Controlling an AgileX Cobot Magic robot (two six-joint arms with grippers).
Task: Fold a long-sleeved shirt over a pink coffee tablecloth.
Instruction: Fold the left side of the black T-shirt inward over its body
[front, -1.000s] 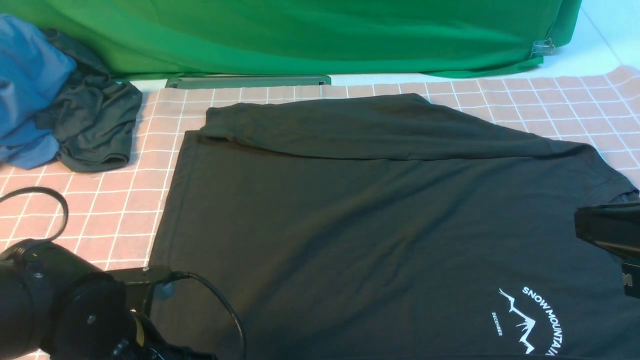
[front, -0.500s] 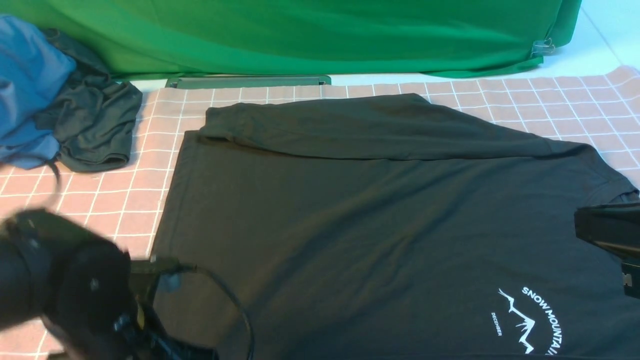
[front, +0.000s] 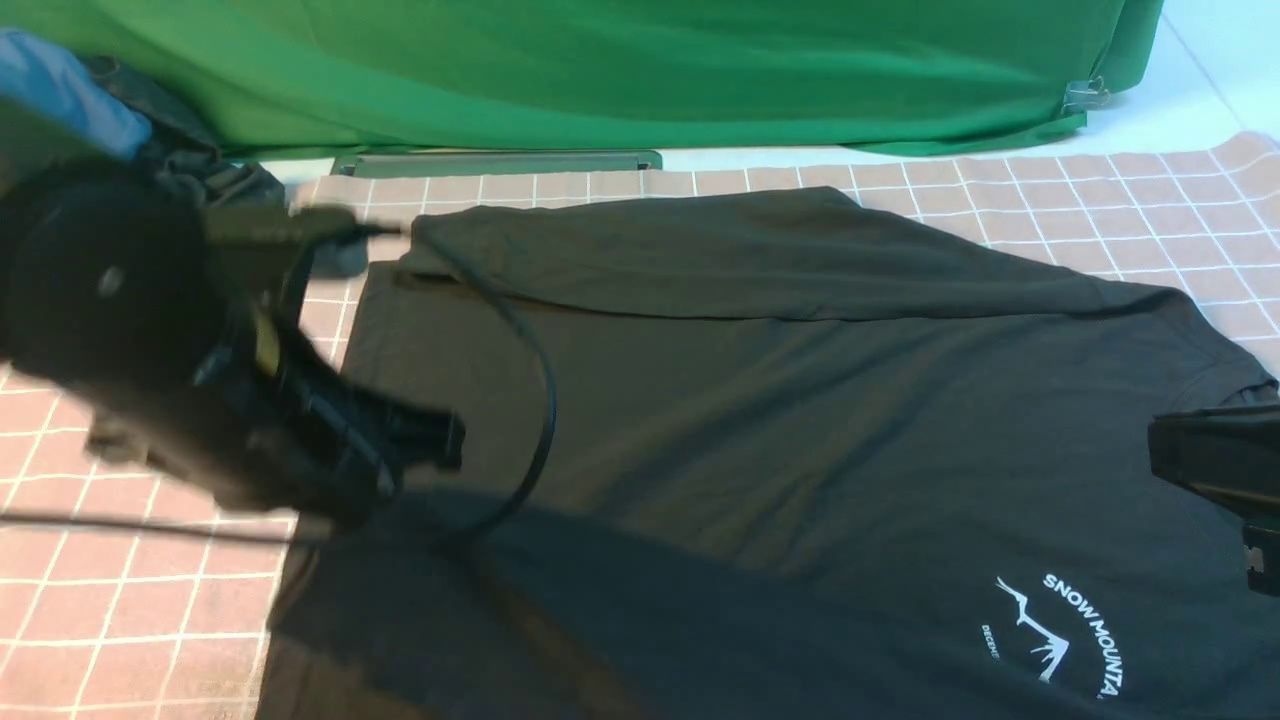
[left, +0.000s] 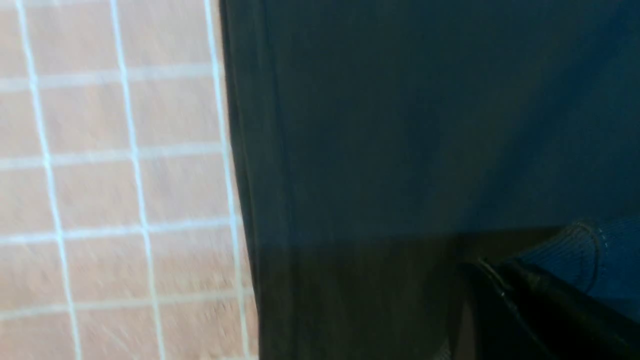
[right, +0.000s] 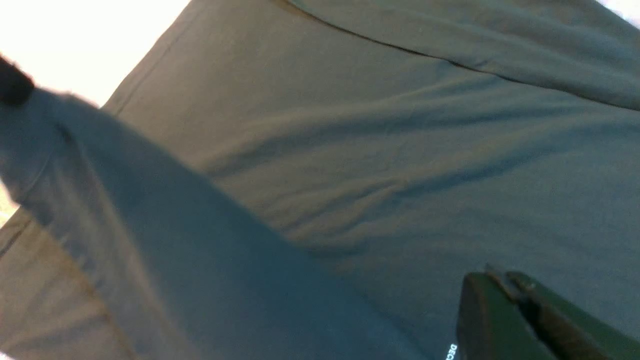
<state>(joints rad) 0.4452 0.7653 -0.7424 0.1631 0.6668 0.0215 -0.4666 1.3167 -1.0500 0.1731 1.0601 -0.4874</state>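
Black shirt spread mid-frame on pink tablecloth. Its sleeve is pinched in the left gripper at left; the right gripper, at right edge, is closed. Sleeve fold is judged underway; next, it must be laid across the body

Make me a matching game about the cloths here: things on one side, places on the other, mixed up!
1 black long-sleeved shirt with white mountain print
2 pink tablecloth with white grid lines
3 plain green backdrop cloth
4 crumpled blue garment

A far left corner
B draped along the back
C spread in the middle
D under the shirt

Pairs: 1-C, 2-D, 3-B, 4-A
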